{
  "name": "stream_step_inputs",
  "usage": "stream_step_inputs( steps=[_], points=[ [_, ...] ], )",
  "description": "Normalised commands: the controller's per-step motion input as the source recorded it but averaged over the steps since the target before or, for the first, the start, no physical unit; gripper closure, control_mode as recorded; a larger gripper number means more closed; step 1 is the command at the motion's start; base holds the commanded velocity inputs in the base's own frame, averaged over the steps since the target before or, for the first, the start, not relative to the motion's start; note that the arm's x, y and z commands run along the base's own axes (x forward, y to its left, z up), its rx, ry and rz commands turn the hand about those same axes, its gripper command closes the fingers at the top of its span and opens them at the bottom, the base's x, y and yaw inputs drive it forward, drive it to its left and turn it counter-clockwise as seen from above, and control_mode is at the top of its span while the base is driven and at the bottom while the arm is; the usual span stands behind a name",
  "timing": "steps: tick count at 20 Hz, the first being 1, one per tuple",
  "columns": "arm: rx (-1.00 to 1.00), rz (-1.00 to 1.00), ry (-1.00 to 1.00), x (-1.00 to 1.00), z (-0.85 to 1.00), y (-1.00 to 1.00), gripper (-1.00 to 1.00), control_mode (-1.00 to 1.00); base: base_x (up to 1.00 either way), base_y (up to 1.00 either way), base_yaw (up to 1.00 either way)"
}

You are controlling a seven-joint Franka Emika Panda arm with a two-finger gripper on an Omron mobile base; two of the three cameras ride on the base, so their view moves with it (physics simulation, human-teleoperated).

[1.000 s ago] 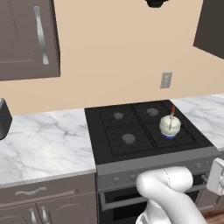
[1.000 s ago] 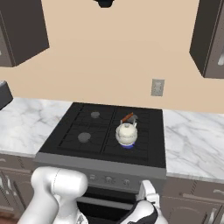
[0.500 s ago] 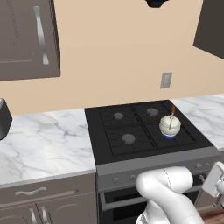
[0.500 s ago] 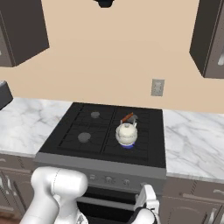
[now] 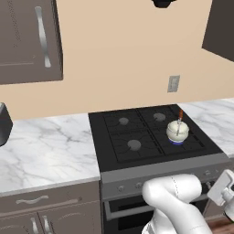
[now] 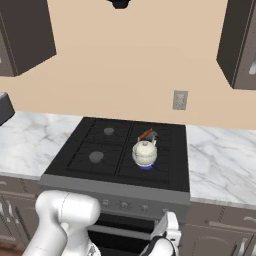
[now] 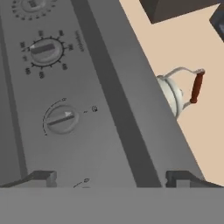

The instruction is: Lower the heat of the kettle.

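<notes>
Markings ringed the knobs on the stove's front panel (image 7: 100,144), small dots and ticks, but none could be read as letters or numbers. Three knobs showed in the hand view: one knob (image 7: 61,119) lay ahead of the jaws, nearer the left fingertip than the right, with a pale pointer on its face; a second knob (image 7: 43,50) sat farther ahead along the panel, ringed with dark ticks; a third was cut off at the top edge of the view.

The arm rose white from the base, its elbow bulging in front of the oven door (image 5: 123,210), and the hand reached low to the right end of the panel. The gripper (image 7: 111,177) faced the panel closely, its jaws spread wide with nothing between them; one dark fingertip (image 7: 43,177) stood at the left and the other at the right, neither touching a knob as far as could be told. In the left base view the gripper (image 5: 225,194) hung just beside the stove's front right corner, and in the right base view the gripper (image 6: 167,232) sat below the panel.

The kettle (image 6: 144,152) stood upright on the front right burner of the stove (image 6: 90,145), its red-tipped handle rising above it and a bluish ring at its base. Relative to the jaws it lay beyond the panel's upper edge, ahead and toward the right fingertip, well apart from both. What it held could not be seen. Marble counter (image 5: 45,146) flanked the stove, and an outlet (image 6: 180,100) sat on the wall behind.
</notes>
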Motion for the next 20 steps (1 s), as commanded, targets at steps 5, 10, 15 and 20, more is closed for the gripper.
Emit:
stream_step_inputs(
  steps=[5, 10, 15, 20],
  points=[
    [0.11, -0.1, 0.0, 0.08, -0.19, 0.0, -1.0, -1.0, 0.0, 0.0, 0.0],
    [0.1, -0.12, 0.0, 0.12, -0.1, 0.02, -1.0, -1.0, 0.0, 0.0, 0.0],
    [0.13, -0.1, 0.0, 0.12, -0.06, 0.0, -1.0, -1.0, 0.0, 0.0, 0.0],
    [0.11, -0.08, 0.0, 0.15, -0.04, -0.01, -1.0, -1.0, 0.0, 0.0, 0.0]
  ],
)
